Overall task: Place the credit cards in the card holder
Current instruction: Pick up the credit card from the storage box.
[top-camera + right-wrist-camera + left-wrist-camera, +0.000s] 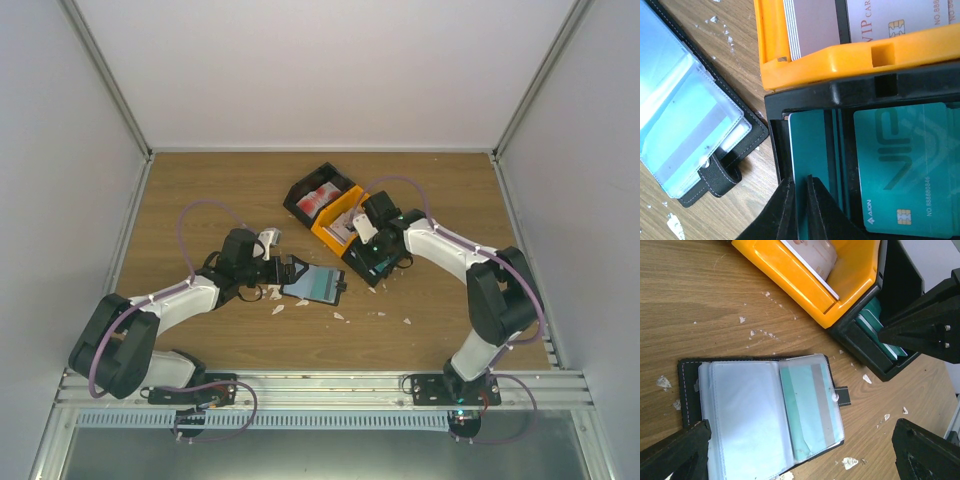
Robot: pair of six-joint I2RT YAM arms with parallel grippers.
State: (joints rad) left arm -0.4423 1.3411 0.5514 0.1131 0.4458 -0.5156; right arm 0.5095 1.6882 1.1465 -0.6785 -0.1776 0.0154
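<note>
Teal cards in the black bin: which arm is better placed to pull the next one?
Right. The right hand is down in the black bin, pinching a teal card's edge. The left hand hangs open over the open card holder.

Left gripper (800, 439) jaws wide apart; right gripper (801, 196) jaws pinched.

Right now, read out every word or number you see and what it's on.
"VIP": teal card in the black bin.
"AION": same card.
"NO 8888...": same card, ending in 0846.
"VIP CAR": pale card in the orange bin, cut off.
"NO.888": same pale card, cut off.
</note>
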